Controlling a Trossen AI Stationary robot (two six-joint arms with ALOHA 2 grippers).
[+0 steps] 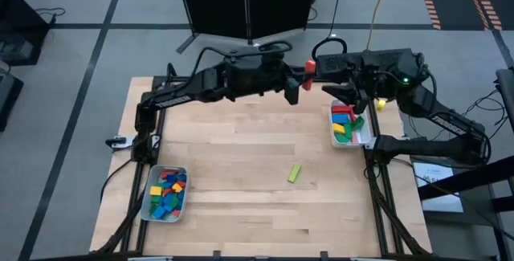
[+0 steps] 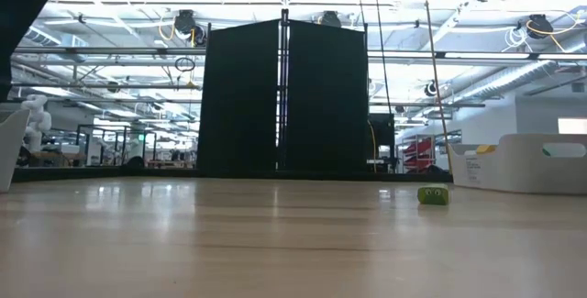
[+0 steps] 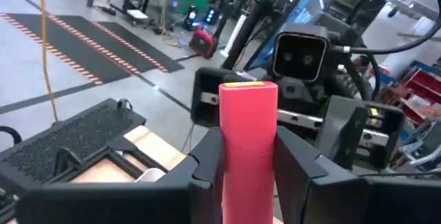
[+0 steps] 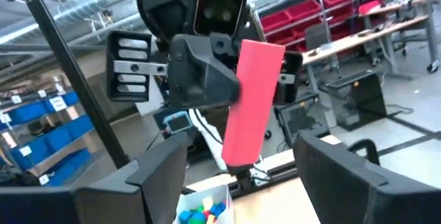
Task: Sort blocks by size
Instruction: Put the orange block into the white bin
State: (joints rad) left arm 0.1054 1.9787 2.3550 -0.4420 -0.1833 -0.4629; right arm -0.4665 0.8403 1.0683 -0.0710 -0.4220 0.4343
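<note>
**Red bar held up between the two arms**

The left gripper (image 1: 299, 82) is clamped on a long red block (image 3: 248, 148), its two dark fingers (image 3: 207, 162) pressed against the bar's sides so that it stands upright between them, well above the table. In the high view the red block shows at the far edge of the table, just right of centre, with the left gripper reaching across to meet the other arm. The right gripper (image 4: 241, 176) faces it from close by, fingers spread wide with nothing between them; the red bar hangs just ahead of that gap.

Right beside and below the right gripper sits a pale tray (image 1: 365, 138) at the table's right edge, holding longer blocks in red, green, blue and yellow. A second tray (image 1: 146, 205) at the near left corner holds short blocks, mostly blue with some yellow, red and orange. One green block (image 1: 295, 173) lies alone on the wooden table (image 1: 241, 148), toward the right of the middle.
</note>
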